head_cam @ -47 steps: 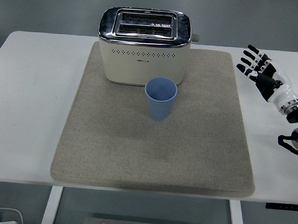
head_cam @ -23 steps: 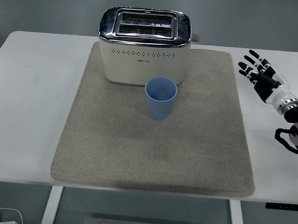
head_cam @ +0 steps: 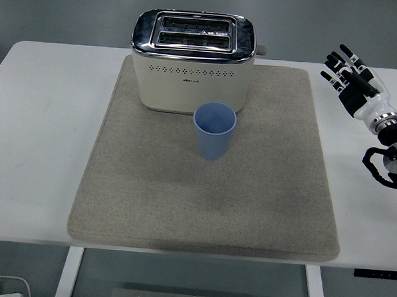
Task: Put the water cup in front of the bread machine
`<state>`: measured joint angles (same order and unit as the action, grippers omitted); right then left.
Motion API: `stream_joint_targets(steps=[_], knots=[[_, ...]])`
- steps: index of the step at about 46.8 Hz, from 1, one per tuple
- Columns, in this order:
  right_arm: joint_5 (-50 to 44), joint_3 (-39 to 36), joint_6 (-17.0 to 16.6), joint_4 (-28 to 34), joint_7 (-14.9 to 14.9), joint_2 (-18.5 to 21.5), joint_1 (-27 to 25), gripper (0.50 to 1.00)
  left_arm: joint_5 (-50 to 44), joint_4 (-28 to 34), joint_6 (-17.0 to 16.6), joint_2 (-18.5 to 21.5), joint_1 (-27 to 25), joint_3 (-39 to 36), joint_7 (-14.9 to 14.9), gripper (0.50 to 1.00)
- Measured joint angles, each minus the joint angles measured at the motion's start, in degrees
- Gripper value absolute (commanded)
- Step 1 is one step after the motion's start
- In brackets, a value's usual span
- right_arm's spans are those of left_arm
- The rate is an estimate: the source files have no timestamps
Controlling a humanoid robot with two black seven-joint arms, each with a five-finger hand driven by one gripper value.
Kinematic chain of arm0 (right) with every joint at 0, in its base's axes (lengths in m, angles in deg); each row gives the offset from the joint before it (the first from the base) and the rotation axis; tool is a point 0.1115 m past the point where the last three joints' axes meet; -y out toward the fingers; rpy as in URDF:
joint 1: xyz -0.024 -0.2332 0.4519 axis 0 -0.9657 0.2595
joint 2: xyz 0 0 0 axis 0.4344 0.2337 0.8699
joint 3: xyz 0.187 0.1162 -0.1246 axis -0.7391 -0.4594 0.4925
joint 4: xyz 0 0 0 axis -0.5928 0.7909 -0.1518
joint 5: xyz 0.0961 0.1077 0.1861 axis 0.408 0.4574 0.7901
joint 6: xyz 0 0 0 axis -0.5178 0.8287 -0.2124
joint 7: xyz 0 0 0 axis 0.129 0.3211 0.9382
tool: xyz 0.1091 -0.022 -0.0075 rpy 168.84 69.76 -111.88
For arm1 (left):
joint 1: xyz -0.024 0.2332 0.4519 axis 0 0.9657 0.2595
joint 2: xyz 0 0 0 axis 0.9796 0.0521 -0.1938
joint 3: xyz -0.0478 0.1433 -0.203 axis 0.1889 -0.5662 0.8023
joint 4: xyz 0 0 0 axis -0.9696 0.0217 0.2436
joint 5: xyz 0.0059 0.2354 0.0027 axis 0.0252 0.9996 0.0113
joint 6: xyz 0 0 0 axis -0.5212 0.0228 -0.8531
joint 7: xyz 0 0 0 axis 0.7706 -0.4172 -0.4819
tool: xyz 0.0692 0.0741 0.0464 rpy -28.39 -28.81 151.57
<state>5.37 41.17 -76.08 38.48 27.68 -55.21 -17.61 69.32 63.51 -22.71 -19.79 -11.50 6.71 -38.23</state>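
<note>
standing cup: a light blue water cup (head_cam: 214, 130) is seen upright and open-topped, a little above the middle of the frame, on the mat.
cup and toaster: the cup is placed directly below the toaster in the picture, toward its right half; its rim overlaps the lower edge of the toaster's front face, and whether the two touch cannot be told.
toaster: a cream two-slot toaster (head_cam: 191, 63) with a polished chrome top is set at the upper centre of the frame, on the upper part of the mat; two empty slots are shown on top and a small lever is seen sticking out at its right end.
mat: a beige felt mat (head_cam: 156, 199) is spread over the middle of the table, its lower edge lying near the table's bottom edge.
table: a white table (head_cam: 32, 146) fills most of the frame, with bare white surface left and right of the mat.
right hand: the right hand (head_cam: 354, 77) is held at the upper right of the frame, over bare table to the right of the mat; its fingers (head_cam: 336, 61) are spread and extended toward the upper left, and nothing is held in it.
right hand and cup: the hand is well apart from the cup, with the mat's right part between them.
right arm: the black forearm is seen entering from the right edge, with a white wrist section behind the hand.
floor: grey floor is shown above the table's far edge.
</note>
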Motion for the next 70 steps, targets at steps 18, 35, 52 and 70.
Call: stream_joint_targets(steps=[18,35,52,70], knots=[[-0.5,0.5,1.1,2.0,0.2,5.8,1.8,0.926,0.0,0.6,0.0,0.0,0.0,0.0,0.0,1.0],[-0.8,1.1,1.1,2.6,0.1,6.5,2.3,0.928,0.1,-0.1,0.0,0.0,0.2,-0.2,0.0,1.0],[-0.8,1.2,1.1,2.6,0.1,6.5,2.3,0.926,0.3,-0.2,-0.2,0.0,0.5,-0.3,0.0,1.0],[-0.8,1.2,1.1,2.6,0.1,6.5,2.4,0.928,0.2,0.0,-0.2,0.0,0.5,0.0,0.1,1.0]])
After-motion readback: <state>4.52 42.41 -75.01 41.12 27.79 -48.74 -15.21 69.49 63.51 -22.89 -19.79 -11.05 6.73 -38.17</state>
